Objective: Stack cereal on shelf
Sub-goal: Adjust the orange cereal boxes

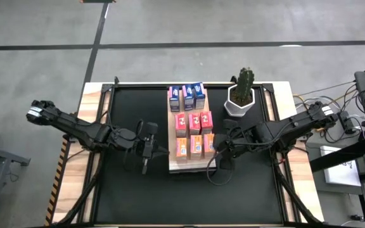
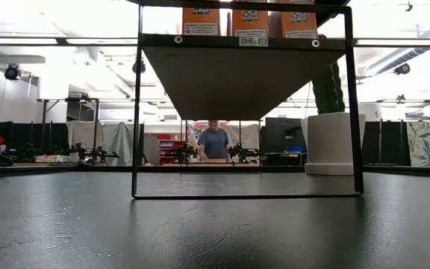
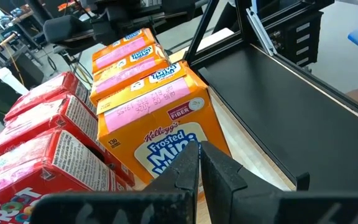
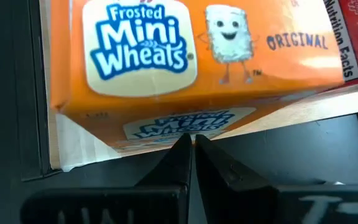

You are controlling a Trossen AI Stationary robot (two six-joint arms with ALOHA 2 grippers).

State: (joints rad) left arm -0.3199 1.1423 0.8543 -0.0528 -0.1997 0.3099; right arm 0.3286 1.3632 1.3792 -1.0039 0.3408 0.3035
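Cereal boxes (image 1: 191, 121) stand in three rows of three on the light wood shelf (image 1: 192, 167) at the centre of the high view: a blue row toward the top of the frame, a pink-red row in the middle, and an orange row nearest the bottom. The shelf sits raised on a thin black frame (image 2: 137, 112) over the black mat (image 1: 125, 190) that covers the tabletop (image 1: 75, 202), and the low view shows its underside with the orange boxes' lower edges along the top of the picture. The left tool (image 1: 146, 150) lies just left of the shelf's lower left corner, its fingers pressed together; in its wrist view the fingertips (image 3: 197, 163) point at the broad face of the nearest orange box (image 3: 160, 118), with the other two orange boxes lined up behind it and pink-red boxes (image 3: 42, 134) beside them. The right tool (image 1: 219, 147) lies at the shelf's lower right, close beside the right-hand orange box, fingers likewise pressed together and pinching nothing; its wrist view shows the tips (image 4: 191, 146) just at the lower edge of that orange box (image 4: 191, 56), whether touching cannot be told. A white-potted cactus (image 1: 242, 94) stands right of the blue row. A person (image 2: 213, 140) shows in the room beyond.
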